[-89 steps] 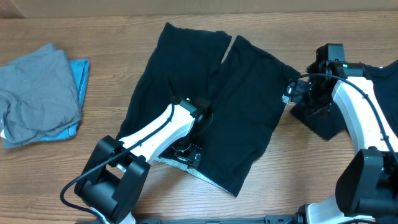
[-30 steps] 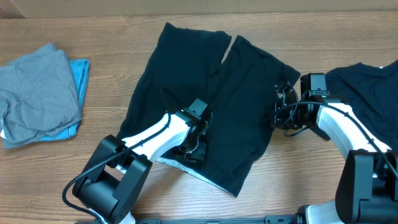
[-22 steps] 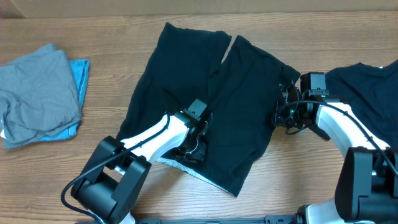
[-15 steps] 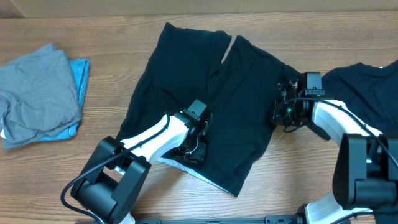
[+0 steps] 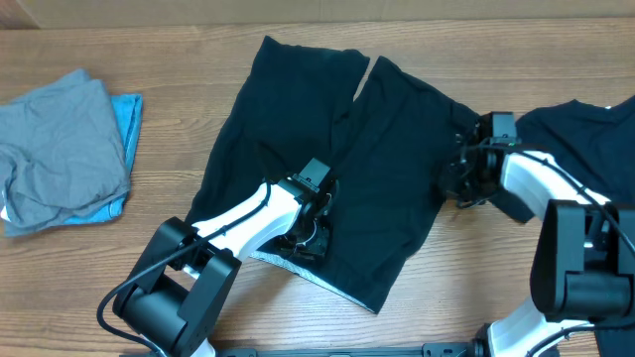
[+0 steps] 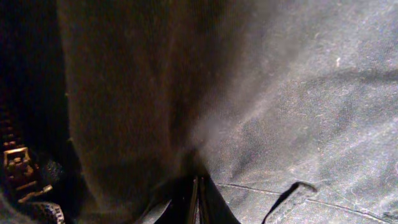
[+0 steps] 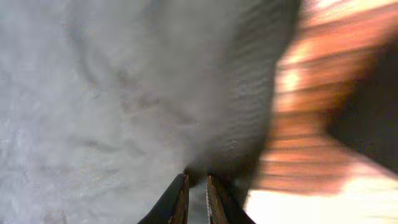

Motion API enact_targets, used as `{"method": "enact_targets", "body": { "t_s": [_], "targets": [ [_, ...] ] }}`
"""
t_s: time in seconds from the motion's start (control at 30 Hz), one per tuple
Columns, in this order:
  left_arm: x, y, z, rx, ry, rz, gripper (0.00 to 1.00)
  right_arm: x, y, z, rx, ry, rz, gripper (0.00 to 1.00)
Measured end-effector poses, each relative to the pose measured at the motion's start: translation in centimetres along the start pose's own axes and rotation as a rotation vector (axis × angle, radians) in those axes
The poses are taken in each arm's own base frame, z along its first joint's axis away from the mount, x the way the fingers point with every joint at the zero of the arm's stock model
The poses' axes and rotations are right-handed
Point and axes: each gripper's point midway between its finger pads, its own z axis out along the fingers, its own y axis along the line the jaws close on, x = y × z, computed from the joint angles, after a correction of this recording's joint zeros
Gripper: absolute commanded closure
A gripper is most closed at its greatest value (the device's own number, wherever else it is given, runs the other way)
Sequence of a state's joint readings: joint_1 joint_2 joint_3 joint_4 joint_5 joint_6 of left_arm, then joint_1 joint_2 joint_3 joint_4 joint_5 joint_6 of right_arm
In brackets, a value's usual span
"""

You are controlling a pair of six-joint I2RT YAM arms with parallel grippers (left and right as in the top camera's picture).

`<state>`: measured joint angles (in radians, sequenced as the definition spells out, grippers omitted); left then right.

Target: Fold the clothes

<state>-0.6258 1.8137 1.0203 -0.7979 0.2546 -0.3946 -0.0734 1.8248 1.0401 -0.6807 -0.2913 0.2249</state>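
Black pants lie spread flat at the centre of the wooden desk, legs pointing toward the far edge. The waist end is partly covered by the left arm. A second black garment lies at the right and is cut off by the frame edge, so its kind cannot be determined. The left wrist view is dark and close, and beyond cloth only a zipper at its left edge can be made out. The right wrist view is blurred. A grey garment sits crumpled at the far left, lying over a light-blue piece, well apart from the pants. The left gripper is down on the pants near the waist. In the wrist view its fingers are pressed together on a raised pinch of the black cloth. The right gripper is at the outer edge of the right-hand leg. Its fingers stand nearly together, just over the cloth near its edge, with bare desk just beside.
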Motion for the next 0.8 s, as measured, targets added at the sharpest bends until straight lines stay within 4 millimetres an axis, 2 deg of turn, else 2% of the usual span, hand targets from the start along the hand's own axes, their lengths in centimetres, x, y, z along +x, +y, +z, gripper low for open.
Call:
{"method": "enact_targets", "body": {
  "t_s": [0.13,0.3,0.37,0.57,0.63,0.8],
  "targets": [
    [0.0,0.0,0.0,0.001,-0.001,0.0,0.92,-2.0,-0.3,-2.1,0.04,-0.002,0.035,0.85],
    [0.0,-0.1,0.0,0.005,-0.001,-0.003,0.91,-6.8,2.4,-6.5,0.015,-0.121,-0.001,0.84],
    [0.0,-0.1,0.0,0.005,-0.001,-0.006,0.91,-8.0,2.9,-7.5,0.013,-0.159,-0.012,0.83],
    [0.0,-0.1,0.0,0.008,-0.001,-0.007,0.91,-9.4,2.5,-8.2,0.047,-0.216,-0.039,0.83],
    [0.0,-0.1,0.0,0.009,-0.004,-0.009,0.95,-9.9,2.8,-8.3,0.031,-0.233,-0.067,0.83],
    [-0.1,-0.2,0.1,0.012,-0.011,-0.015,0.96,-10.9,5.7,-8.8,-0.117,-0.271,-0.184,0.8]
  ]
}}
